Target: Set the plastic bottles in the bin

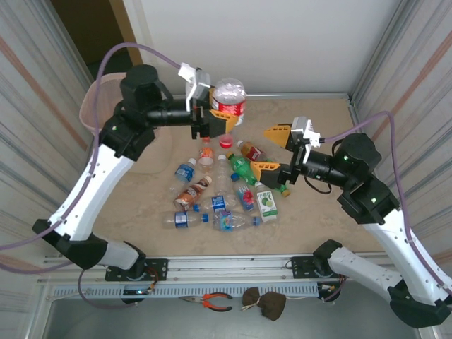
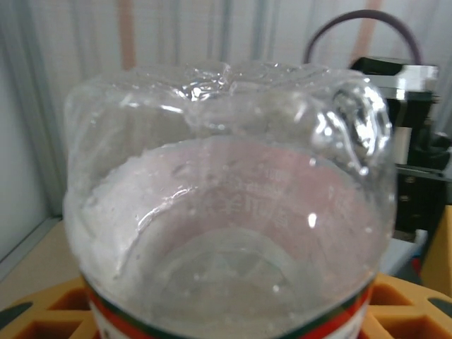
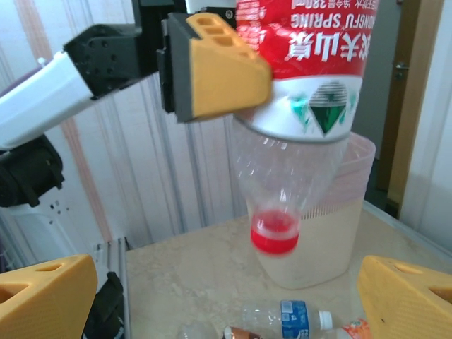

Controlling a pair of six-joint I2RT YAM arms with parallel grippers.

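- One clear plastic bottle with a red label (image 1: pixel 230 92) was clamped in the left gripper (image 1: pixel 224 111). It was held above the table upside down, its red cap (image 3: pixel 275 233) pointing at the tabletop and its dimpled base (image 2: pixel 226 176) facing the left wrist camera.
- The orange fingers (image 3: pixel 215 67) pinched it across the labelled waist.
- The tall beige bin with a pink liner (image 1: pixel 90 106) stood at the far left, beyond the left arm's upper link. The held bottle was well apart from it and not yet over it.
- The right gripper (image 1: pixel 272 152) hung to the right of the held bottle, jaws spread wide with nothing between them.
- About a dozen other small bottles (image 1: pixel 219 191), clear, green and orange-brown, lay on their sides in a loose heap mid-table, several touching.
- The held bottle looked empty, so probably light, thin-walled, easily dented and slick on its glossy label. The straight waist seemed the safest hold, since the tapered shoulder would likely slip free.
- The tabletop (image 1: pixel 141 212) was pale, mottled and smooth, so lying bottles might roll when nudged.
- Corrugated panels (image 1: pixel 28 106) walled both sides and a plain white board (image 1: pixel 282 42) closed the back. Red-handled pliers (image 1: pixel 212 301) lay on the near ledge.
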